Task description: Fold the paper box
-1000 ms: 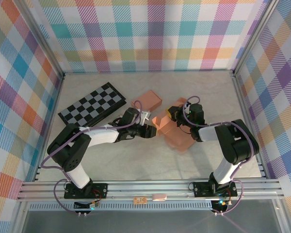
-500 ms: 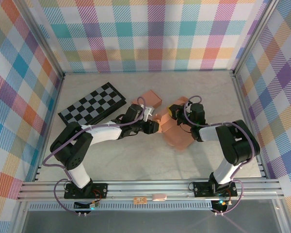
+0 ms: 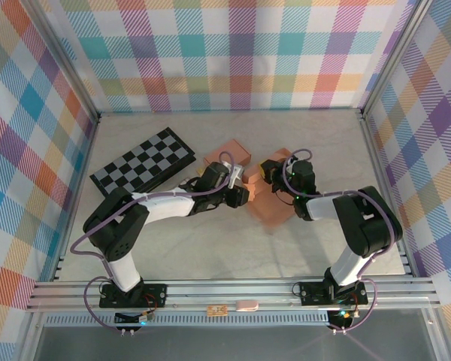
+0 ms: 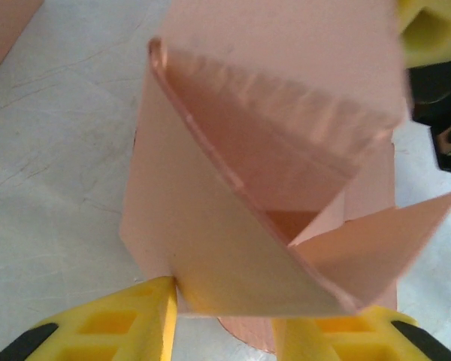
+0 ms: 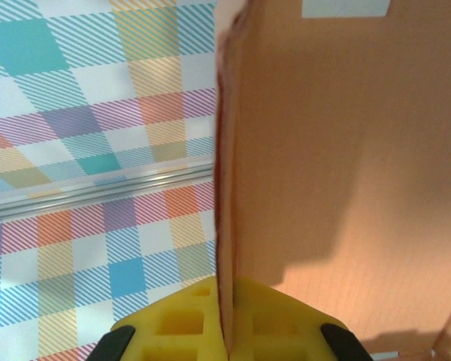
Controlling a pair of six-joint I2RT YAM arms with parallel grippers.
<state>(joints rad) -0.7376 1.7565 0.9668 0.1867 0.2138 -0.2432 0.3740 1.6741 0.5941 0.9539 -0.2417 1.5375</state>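
Right claw [image 5: 225, 301] is clamped together on one thin upright wall of the paper box [image 4: 233, 248], the card edge running straight down between its yellow fingers. Left claw [image 4: 225, 308] has its two yellow fingers set apart on either side of the box's near lower corner. One finger touches the panel, but I cannot tell whether this claw is gripping the card or only bracketing it.

Between the two claws, the box sits on the tabletop [image 3: 210, 241] near its middle, just in front of the right arm's wrist. It is raised on one side and not lying flat.

My reading is that the task is partway through. The sheet has been brought up into a rough three-dimensional shape, with a tall wall standing, a slanted panel leaning across it and a hollow showing between them. What seems left is the squaring and closing. One triangular flap juts out loose to the side, the panels meet at skewed angles, and no face looks tucked or locked. The walls probably need pressing square and the loose flap folding in before this counts as a box.

Counting outward from the claws:
- Two claws, both at the one box being worked.
- One second salmon box [image 3: 233, 153] just beyond the left claw, lying apart from the first and looking already closed up.
- One checkerboard [image 3: 143, 160] farther left on the tabletop, well apart from the folding.
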